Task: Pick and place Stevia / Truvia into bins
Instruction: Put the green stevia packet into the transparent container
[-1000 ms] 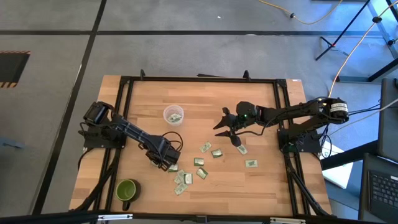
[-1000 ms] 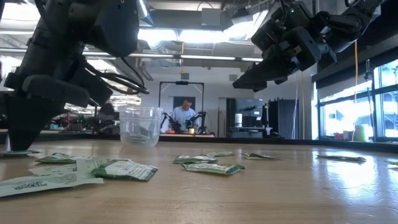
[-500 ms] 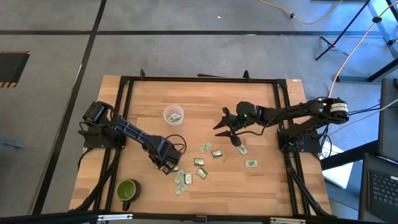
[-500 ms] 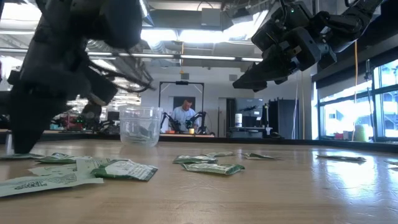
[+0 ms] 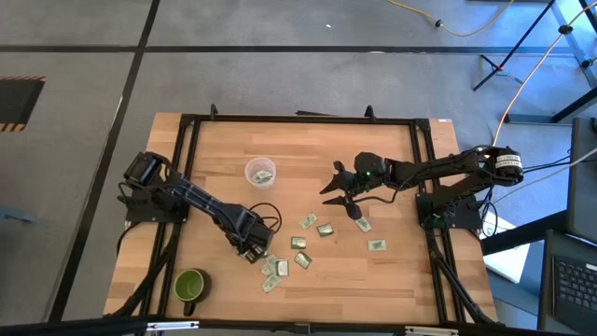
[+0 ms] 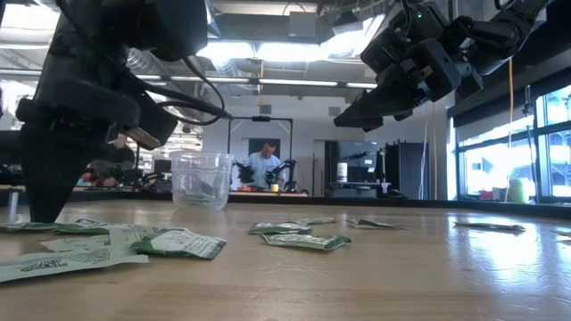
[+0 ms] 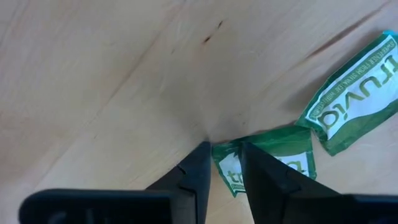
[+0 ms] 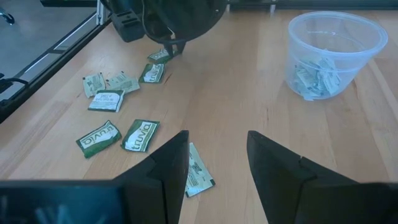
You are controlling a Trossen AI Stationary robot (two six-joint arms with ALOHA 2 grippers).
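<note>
Left gripper (image 5: pixel 254 250) low at table (image 5: pixel 392 271), abt 7 o'clock of centre, tips down at edge of sachet cluster (image 5: pixel 278 267); fingers (image 7: pixel 198 171) parted a sliver around corner of one green sachet (image 7: pixel 266 157), w/ edge seen in the gap; nothing lifted, can't tell if pinched or just released. Green mug (image 5: pixel 190 286) at 7–8 o'clock corner, untouched. Clear cup (image 5: pixel 260 173) at 11 o'clock, a few packets already inside. Loose sachets (image 5: pixel 317 227) strewn centre to 4 o'clock. Right gripper (image 5: pixel 340 191) hanging above table at 2 o'clock, partly open, empty, waiting. Handling guess: paper packets v. light, thin, floppy, lying flat, likely to slide on wood; best nipped at a raised or crumpled edge/corner, not flat middle. Left wrist view alone gives fingertip-to-packet contact + "truvia" print; low view shows right gripper's clearance off table and cup contents (image 6: pixel 202 187), plus person (image 6: pixel 264 166) far behind; right wrist view shows cup fill (image 8: pixel 317 71) and packet spread.
</note>
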